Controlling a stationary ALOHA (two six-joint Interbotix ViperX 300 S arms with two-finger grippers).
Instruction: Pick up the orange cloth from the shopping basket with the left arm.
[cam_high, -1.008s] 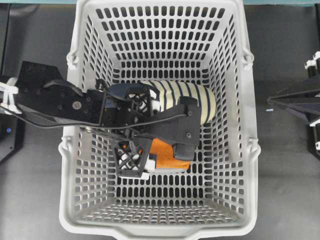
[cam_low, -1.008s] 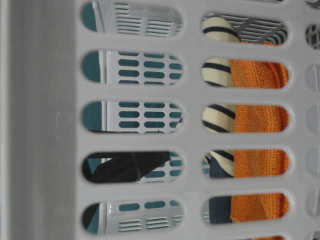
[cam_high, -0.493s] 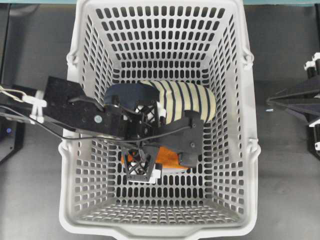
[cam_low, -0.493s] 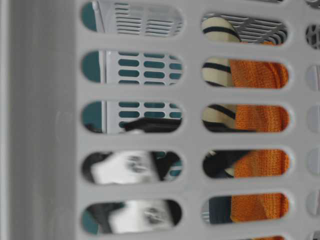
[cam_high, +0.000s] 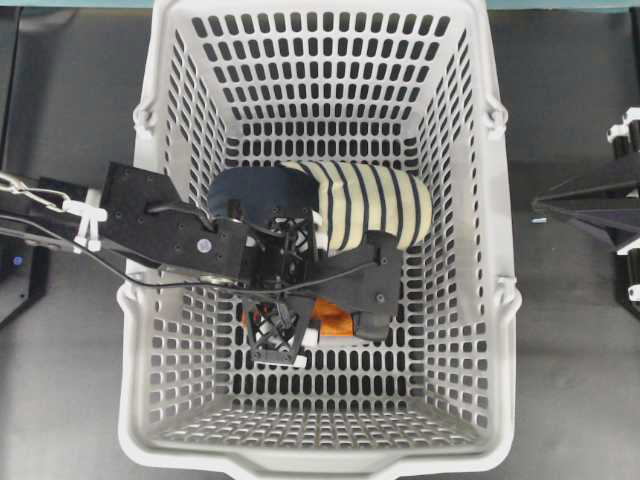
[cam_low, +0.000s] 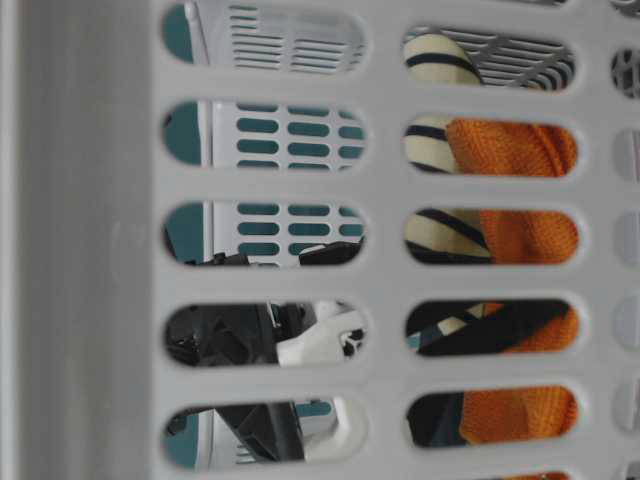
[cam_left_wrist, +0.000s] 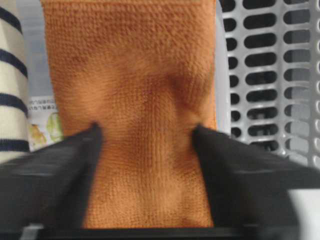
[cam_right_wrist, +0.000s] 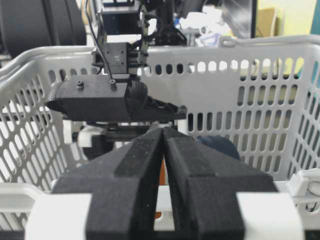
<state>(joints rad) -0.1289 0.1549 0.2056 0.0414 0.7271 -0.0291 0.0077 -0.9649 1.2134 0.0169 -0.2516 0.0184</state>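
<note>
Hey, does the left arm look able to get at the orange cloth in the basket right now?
Yes, it seems so. The left gripper is already down inside the shopping basket, jaws pinching the orange cloth on both sides. The striped slipper lies beside it, not blocking.

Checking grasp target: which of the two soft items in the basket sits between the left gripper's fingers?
The orange cloth, pinched between the left gripper fingers; the striped slipper lies beside them, ungripped.

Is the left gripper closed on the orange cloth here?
Yes: left gripper fingers pinch the orange cloth, bunching it inward.
</note>
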